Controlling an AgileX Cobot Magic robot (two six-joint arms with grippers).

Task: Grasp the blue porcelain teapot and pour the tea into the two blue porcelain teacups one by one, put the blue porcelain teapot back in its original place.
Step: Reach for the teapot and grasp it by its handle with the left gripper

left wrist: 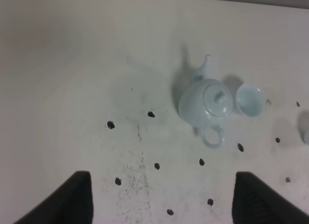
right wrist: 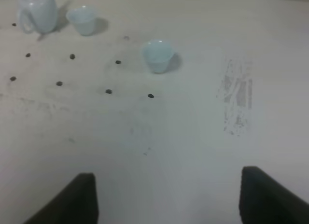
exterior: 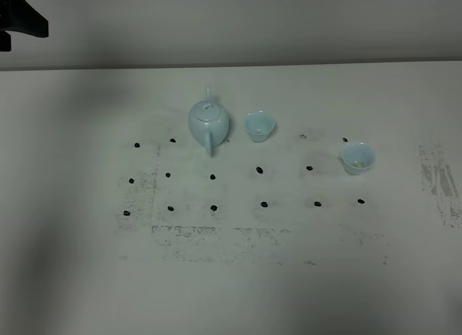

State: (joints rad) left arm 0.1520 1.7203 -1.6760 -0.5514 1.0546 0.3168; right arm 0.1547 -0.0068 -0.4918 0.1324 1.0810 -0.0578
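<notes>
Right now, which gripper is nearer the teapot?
Left. The left gripper hovers on the handle side of the teapot; the right gripper is farther, with both teacups between them.

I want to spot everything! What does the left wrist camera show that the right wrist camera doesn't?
Only the left wrist view: the lid and spout of the teapot, and the open left tool. Only the right wrist view: the second teacup whole, a grey scuffed patch, and the open right tool. Both: the teapot, the teacup beside it, the black dots and the white table.
</notes>
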